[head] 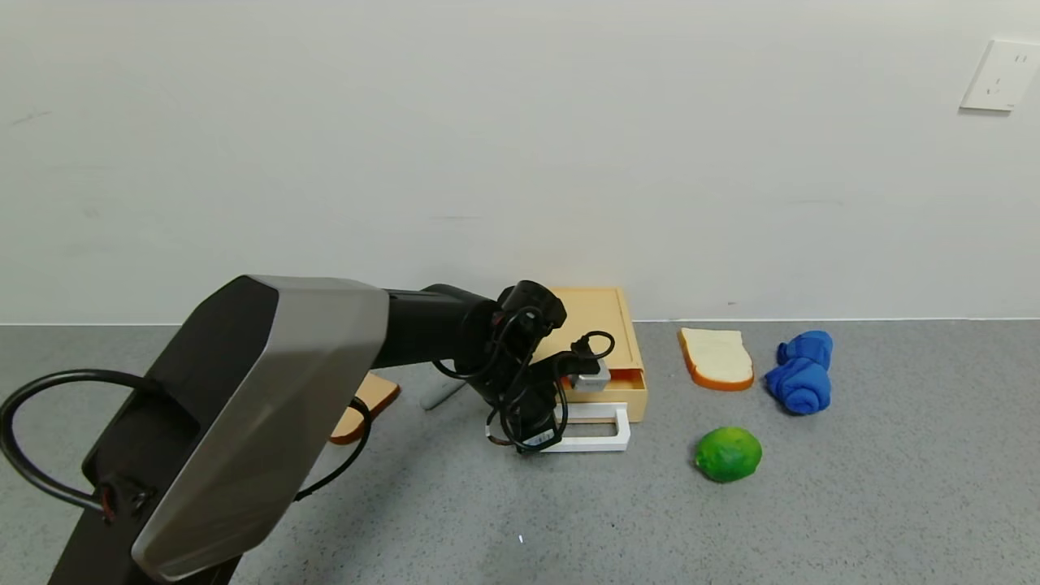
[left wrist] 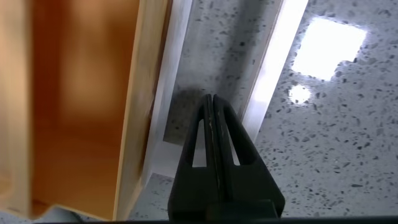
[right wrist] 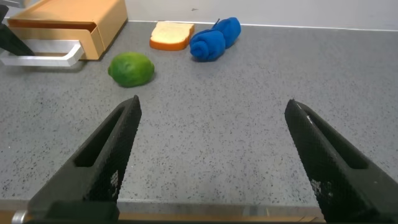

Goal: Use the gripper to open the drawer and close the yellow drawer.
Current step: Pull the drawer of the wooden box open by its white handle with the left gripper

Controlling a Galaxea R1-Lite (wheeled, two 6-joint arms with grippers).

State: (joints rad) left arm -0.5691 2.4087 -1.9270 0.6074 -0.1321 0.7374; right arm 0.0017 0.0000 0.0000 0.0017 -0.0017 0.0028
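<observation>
The pale yellow drawer [head: 605,325] stands against the wall, its tray front a little out from the box. Its white loop handle [head: 605,439] sticks out above the counter in front. My left gripper [head: 540,437] is shut, with its fingers pointing down inside the handle loop at its left end. In the left wrist view the shut fingers [left wrist: 205,134] sit between the handle's two white bars [left wrist: 273,68], with the drawer front [left wrist: 140,93] beside them. My right gripper [right wrist: 211,106] is open and empty, well above the counter, far from the drawer [right wrist: 68,22].
A green lime [head: 729,453], a bread slice [head: 717,357] and a blue rolled cloth [head: 803,370] lie right of the drawer. Another bread slice [head: 370,398] lies left, partly behind my left arm. The wall is close behind the drawer.
</observation>
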